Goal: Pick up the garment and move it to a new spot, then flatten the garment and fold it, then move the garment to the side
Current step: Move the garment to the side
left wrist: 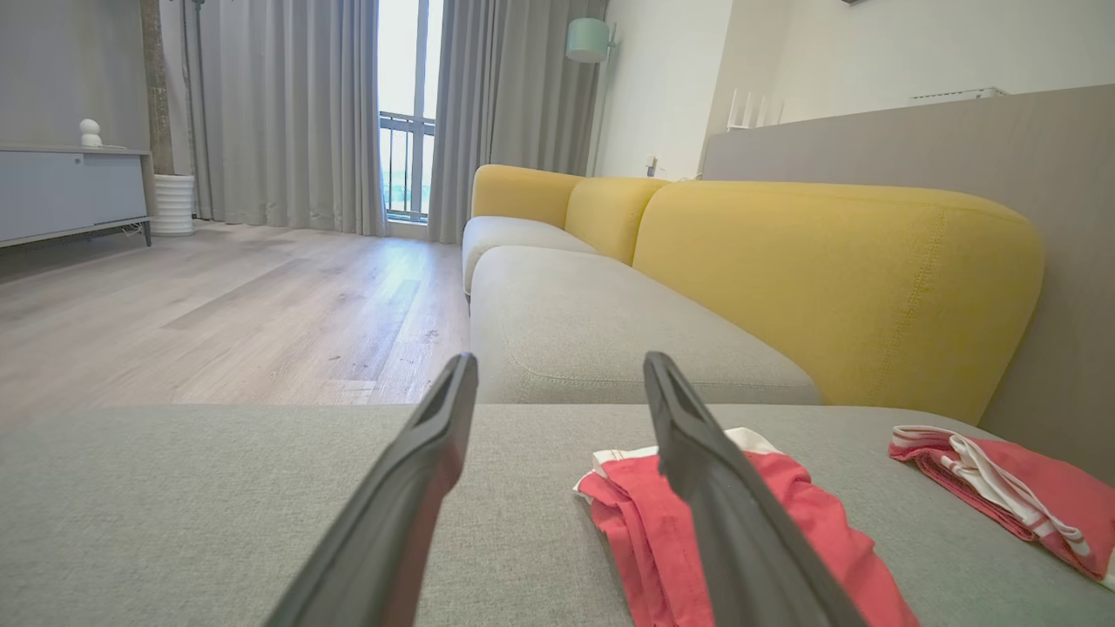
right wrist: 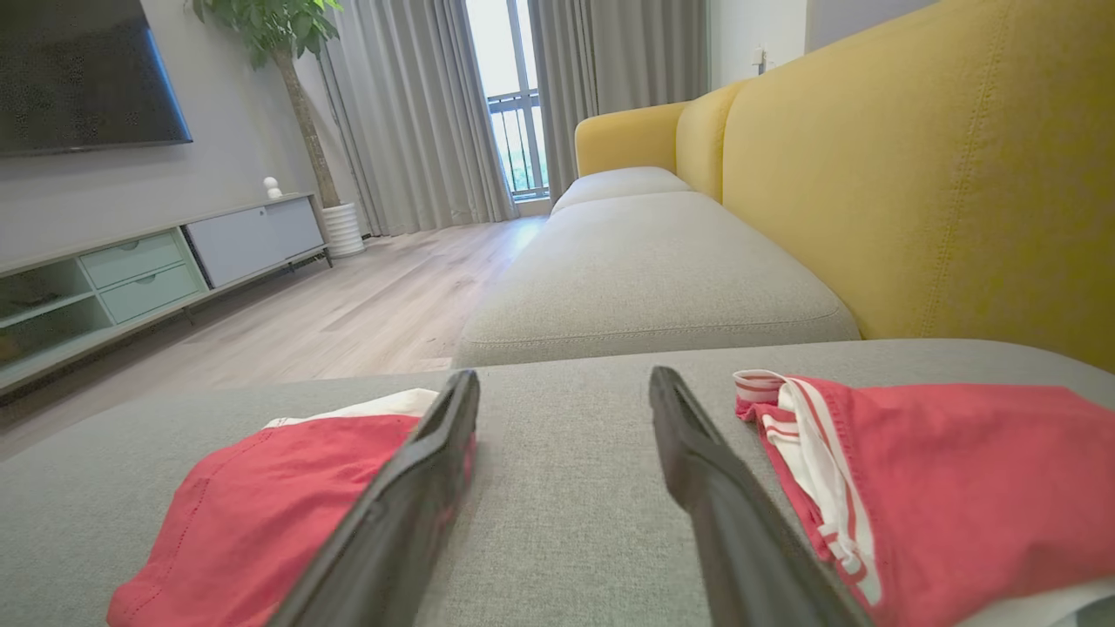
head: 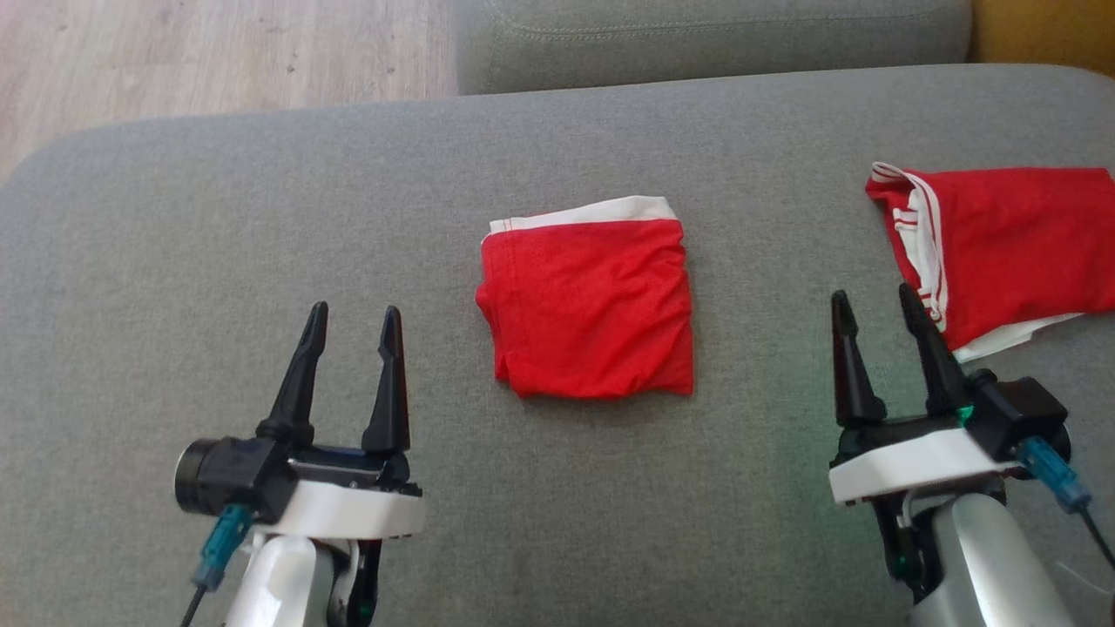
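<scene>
- Head view: a folded red garment (head: 588, 300) lies mid sofa seat (head: 174, 261), with a second red garment (head: 1002, 248) far right. The left gripper (head: 355, 307) and right gripper (head: 873, 292) are both spread and empty
- Left wrist view: the fingers stand apart, the folded red garment (left wrist: 814, 514) just beyond them
- Right wrist view: the fingers are apart over bare seat between both garments

A home living room: yellow-backed grey sofa (right wrist: 662, 261), wall television (right wrist: 78, 78), sideboard (right wrist: 157, 261), curtained balcony door (right wrist: 514, 113), potted tree (right wrist: 296, 52).

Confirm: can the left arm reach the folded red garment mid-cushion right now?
Probably yes. The left gripper is open, the folded red garment lies just ahead to its right, and only bare grey cushion lies between them.
</scene>
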You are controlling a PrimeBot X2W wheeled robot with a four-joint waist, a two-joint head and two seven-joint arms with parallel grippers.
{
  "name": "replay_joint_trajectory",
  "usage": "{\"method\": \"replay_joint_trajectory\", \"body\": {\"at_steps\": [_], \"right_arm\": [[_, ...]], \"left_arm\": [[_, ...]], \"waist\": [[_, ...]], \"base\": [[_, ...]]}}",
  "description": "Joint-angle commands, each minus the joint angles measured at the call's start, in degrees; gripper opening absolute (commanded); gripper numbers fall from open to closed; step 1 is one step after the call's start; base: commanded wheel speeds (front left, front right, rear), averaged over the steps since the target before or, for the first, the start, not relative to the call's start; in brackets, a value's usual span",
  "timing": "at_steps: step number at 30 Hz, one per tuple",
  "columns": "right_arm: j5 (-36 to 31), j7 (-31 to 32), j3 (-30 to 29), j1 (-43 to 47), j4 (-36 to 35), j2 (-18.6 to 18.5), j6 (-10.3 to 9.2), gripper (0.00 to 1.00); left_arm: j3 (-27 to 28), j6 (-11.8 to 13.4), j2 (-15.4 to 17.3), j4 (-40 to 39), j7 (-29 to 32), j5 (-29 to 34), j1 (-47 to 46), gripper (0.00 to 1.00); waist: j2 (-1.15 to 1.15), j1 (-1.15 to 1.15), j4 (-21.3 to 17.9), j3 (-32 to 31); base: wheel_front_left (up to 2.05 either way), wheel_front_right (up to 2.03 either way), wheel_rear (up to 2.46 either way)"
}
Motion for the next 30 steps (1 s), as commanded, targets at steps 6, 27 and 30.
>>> {"method": "replay_joint_trajectory", "body": {"at_steps": [6, 27, 30], "right_arm": [[0.27, 0.62, 1.57, -1.3, -2.81, 0.24, -0.02, 1.0], [3.14, 14.18, 4.86, -12.79, 11.85, 0.25, -0.02, 1.0], [5.71, 16.21, 4.45, -14.94, 16.51, 0.25, -0.02, 1.0]], "left_arm": [[2.1, 0.12, 0.42, -2.68, -0.29, -0.43, -1.97, 1.0], [-2.97, -0.09, 0.41, -1.43, -0.29, -2.22, -6.04, 1.0], [-3.61, -0.14, 0.41, -1.23, -0.29, -2.76, -6.37, 1.0]], "waist": [[0.0, 0.0, 0.76, 0.22], [0.0, 0.0, 10.13, 6.77], [0.0, 0.0, 11.61, 7.23]], "base": [[0.0, 0.0, 0.0], [0.0, 0.0, 0.0], [0.0, 0.0, 0.0]]}}
